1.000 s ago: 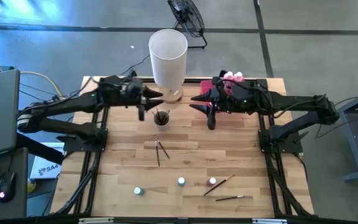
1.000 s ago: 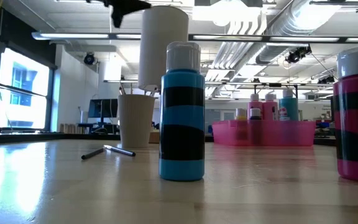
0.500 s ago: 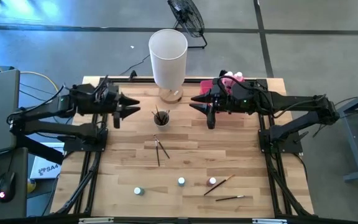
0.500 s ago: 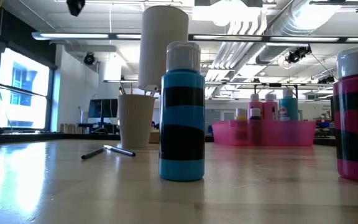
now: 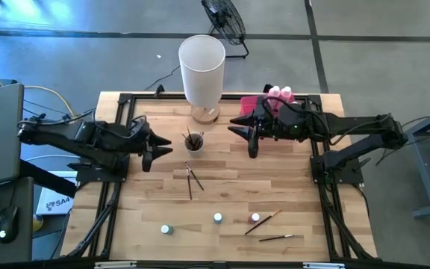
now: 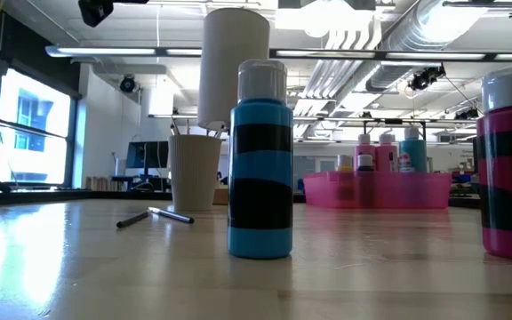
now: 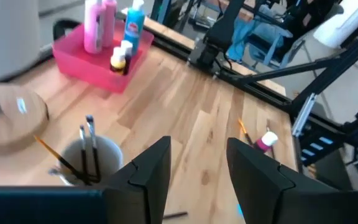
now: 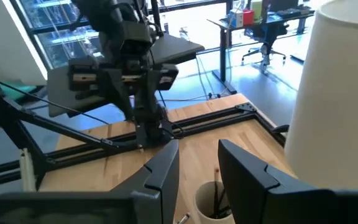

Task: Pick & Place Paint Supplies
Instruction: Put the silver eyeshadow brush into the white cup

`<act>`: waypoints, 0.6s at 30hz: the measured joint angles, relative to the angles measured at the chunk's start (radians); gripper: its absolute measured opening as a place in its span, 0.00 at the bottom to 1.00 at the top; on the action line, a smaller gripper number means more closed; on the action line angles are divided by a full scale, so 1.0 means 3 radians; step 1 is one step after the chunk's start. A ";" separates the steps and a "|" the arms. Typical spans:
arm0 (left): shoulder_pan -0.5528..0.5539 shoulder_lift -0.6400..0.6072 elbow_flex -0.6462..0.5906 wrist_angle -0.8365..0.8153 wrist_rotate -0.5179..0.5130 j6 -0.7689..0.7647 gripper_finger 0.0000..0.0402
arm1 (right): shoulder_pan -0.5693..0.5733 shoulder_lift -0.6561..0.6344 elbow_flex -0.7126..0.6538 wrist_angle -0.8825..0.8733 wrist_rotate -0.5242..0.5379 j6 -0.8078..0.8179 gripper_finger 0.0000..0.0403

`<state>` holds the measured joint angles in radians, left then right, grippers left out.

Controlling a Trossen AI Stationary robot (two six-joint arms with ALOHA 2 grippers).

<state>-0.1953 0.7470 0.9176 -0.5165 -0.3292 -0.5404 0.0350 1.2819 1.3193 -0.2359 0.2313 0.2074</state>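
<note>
While both arms hang above the wooden table (image 5: 222, 187), the left end effector (image 5: 157, 152) sits just left of the small cup (image 5: 193, 141) that holds several paintbrushes, its 2 fingers (image 7: 148, 171) parted with nothing between them. The right end effector (image 5: 249, 139) hovers to the right of the cup, in front of the pink tray (image 7: 98, 56), its fingers (image 8: 163, 171) also apart and empty. Directly behind the cup stands the tall white cylinder (image 5: 201, 67). In front of the cup lie 2 crossed paintbrushes (image 5: 192, 179) on the table. Farther forward of the cup stand 3 small bottles in a row: a white-capped bottle (image 5: 166, 229), a teal bottle (image 5: 218, 218) and a pink bottle (image 5: 255, 219), with 2 more brushes (image 5: 267, 228) lying beside the pink one. The tray carries several bottles (image 7: 101, 25).
</note>
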 joint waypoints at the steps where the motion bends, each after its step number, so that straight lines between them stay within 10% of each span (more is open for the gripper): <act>1: -0.0033 0.0015 0.0000 -0.0010 -0.0009 -0.0082 0.38 | 0.0013 0.0000 0.0000 0.0000 0.0047 -0.0013 0.26; 9: -0.0101 0.0163 0.0000 -0.0036 -0.0009 -0.0596 0.38 | 0.0038 -0.0019 0.0000 -0.0008 0.0452 -0.0301 0.26; 18: -0.0100 0.0254 0.0000 -0.0036 -0.0065 -0.0661 0.38 | -0.0154 -0.0033 0.0000 -0.0009 -0.0368 -0.0652 0.26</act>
<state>-0.2253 0.8232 0.9176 -0.5272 -0.3488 -0.7388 -0.0111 1.2721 1.3193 -0.2387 0.1210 0.0118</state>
